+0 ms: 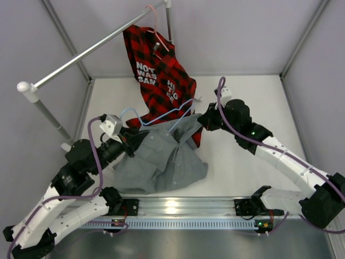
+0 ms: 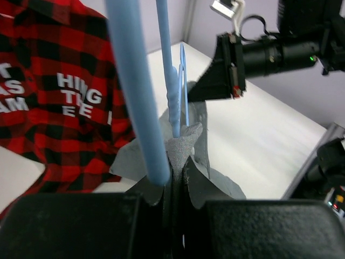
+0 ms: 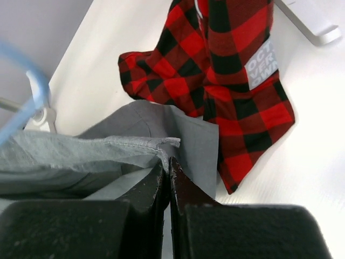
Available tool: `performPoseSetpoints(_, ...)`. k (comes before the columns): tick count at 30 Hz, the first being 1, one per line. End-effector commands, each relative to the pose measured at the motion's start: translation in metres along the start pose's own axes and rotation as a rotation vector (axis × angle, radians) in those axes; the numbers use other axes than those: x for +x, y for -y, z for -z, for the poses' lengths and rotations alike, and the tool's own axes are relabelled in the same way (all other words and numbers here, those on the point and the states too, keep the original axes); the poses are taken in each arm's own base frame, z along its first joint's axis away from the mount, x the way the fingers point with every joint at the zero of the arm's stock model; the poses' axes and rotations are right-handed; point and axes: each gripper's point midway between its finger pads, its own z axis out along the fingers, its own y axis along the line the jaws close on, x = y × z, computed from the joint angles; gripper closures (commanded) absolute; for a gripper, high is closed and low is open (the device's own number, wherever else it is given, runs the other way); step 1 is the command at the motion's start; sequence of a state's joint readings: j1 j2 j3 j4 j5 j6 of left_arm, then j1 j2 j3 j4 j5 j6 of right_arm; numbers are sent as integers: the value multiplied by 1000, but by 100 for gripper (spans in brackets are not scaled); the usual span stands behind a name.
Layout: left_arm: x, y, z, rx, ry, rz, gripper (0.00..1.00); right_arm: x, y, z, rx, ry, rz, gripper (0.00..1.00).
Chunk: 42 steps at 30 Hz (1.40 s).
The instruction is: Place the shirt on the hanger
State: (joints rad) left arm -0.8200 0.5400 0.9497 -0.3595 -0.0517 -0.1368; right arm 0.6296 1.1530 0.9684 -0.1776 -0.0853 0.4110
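Reaches in from lower left of the top view with the left arm (image 1: 81, 162), elbow bent, left gripper (image 1: 142, 137) nipped onto the shirt (image 1: 161, 162). Stretches in from lower right with the right arm (image 1: 280, 156), right gripper (image 1: 200, 122) clamped tight on the shirt's edge.

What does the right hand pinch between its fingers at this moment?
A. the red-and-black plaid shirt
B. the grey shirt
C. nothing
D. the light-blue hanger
B: the right wrist view shows the right hand shut on a fold of the grey shirt, while the plaid shirt lies beyond the fingers.
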Motion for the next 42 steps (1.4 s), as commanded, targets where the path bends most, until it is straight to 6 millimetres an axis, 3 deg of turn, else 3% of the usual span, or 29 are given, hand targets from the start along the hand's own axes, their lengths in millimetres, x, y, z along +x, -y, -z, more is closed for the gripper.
performPoseSetpoints(1, -3, 26, -2, 136, 36, 48, 100, -35, -2, 4, -14, 69, -3, 100)
performPoseSetpoints(5, 19, 26, -1, 151, -8, 38, 100, -57, -1, 9, 3, 87, 17, 100)
performPoseSetpoints(9, 27, 24, 2, 149, -12, 43, 100, -60, 0, 14, -8, 84, 19, 100)
performPoseSetpoints(14, 34, 9, -1, 60, -35, 42, 100, -53, 3, 20, -10, 80, 26, 100)
performPoseSetpoints(18, 40, 12, -9, 73, -76, 44, 100, -61, -8, 28, -51, 99, 35, 100)
performPoseSetpoints(22, 42, 17, -19, 92, -122, 54, 100, -86, -31, 44, -130, 154, 53, 100)
performPoseSetpoints(25, 31, 13, -26, 46, -111, 86, 100, -95, -55, 61, -237, 163, 37, 100)
performPoseSetpoints(27, 16, -4, -30, -57, -73, 92, 100, -95, -72, 73, -321, 163, 30, 100)
performPoseSetpoints(30, -18, -30, -32, -230, -11, 122, 100, -93, -89, 88, -422, 191, -22, 100)
performPoseSetpoints(31, -39, -31, -29, -252, 31, 145, 100, -92, -92, 91, -442, 192, -57, 100)
performPoseSetpoints(33, -46, -33, -38, -279, 34, 168, 100, -80, -99, 95, -500, 170, -132, 100)
performPoseSetpoints(34, -51, -32, -42, -275, 45, 178, 100, -90, -109, 101, -565, 224, -137, 100)
performPoseSetpoints(36, -56, -25, -54, -243, 55, 189, 100, -81, -118, 100, -627, 213, -190, 100)
performPoseSetpoints(37, -64, -11, -60, -159, 76, 190, 100, -80, -131, 102, -665, 207, -202, 100)
performPoseSetpoints(40, -68, 14, -70, -19, 96, 213, 100, -73, -141, 94, -633, 201, -177, 100)
performPoseSetpoints(42, -59, 34, -69, 96, 81, 215, 100, -68, -143, 92, -621, 195, -178, 100)
